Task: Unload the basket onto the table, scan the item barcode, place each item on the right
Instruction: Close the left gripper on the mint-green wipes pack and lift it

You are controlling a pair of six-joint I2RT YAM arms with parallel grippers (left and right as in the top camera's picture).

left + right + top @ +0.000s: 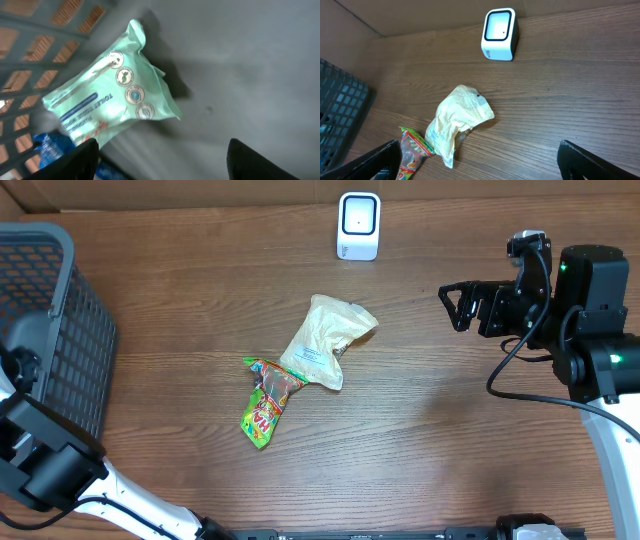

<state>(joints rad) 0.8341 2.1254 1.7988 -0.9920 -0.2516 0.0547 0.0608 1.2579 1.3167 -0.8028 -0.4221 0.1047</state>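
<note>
Step, judged: fetch item from basket point(50, 330) for scanning. Left claw point(162, 142) inside basket, spread, pinching nothing. Green tissue pack point(107, 97) lies against mesh wall, just ahead of fingers, not between them. Advice: go lower, straddle pack across narrow width, miss blue packet point(47, 147) beside it, clear rim, then turn barcode toward scanner point(359, 225); barcode not visible. Right claw point(448, 308) spread, empty, above right side.

Tabletop point(450, 440): dark wood grain. Tan board point(420, 12) behind. Pale bag point(325, 340) touching snack packet point(265, 402) mid-surface.

You're seeing the basket point(70, 310) sitting left, tissue pack point(110, 95) lying inside; scanner point(359, 225) sitting behind the pouch point(322, 340), snack packet point(265, 400) touching it.
</note>
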